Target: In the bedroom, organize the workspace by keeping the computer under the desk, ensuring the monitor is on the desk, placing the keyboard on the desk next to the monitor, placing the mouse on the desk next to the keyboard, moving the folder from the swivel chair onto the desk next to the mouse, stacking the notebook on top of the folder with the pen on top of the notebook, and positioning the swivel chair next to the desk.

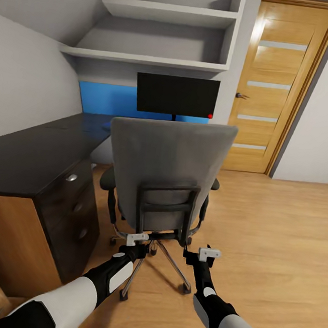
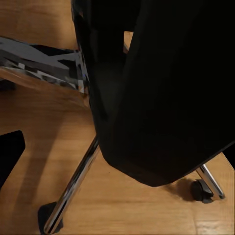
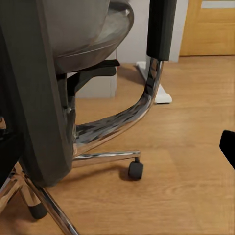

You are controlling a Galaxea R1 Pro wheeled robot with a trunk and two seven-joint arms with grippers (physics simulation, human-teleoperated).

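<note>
The swivel chair (image 1: 168, 169) stands with its grey backrest toward me, and that backrest hides the seat. Behind it the monitor (image 1: 176, 95) stands upright on the glossy black desk (image 1: 28, 155), a red light at its lower corner. My left gripper (image 1: 138, 239) is open at the lower left corner of the chair's black back frame. My right gripper (image 1: 206, 253) is open just right of the frame's lower right corner. In the wrist views the chair's dark frame (image 2: 161, 98) and chrome base (image 3: 107, 156) loom close, with one dark fingertip (image 3: 227, 147) at the edge. Notebook, pen, keyboard, mouse and computer are hidden.
The desk's black drawer unit (image 1: 73, 210) stands left of the chair, with a blue back panel (image 1: 105, 99) and white shelves (image 1: 164, 12) behind. A wooden door (image 1: 278, 85) is at the back right. Open wooden floor (image 1: 276, 246) lies to the right.
</note>
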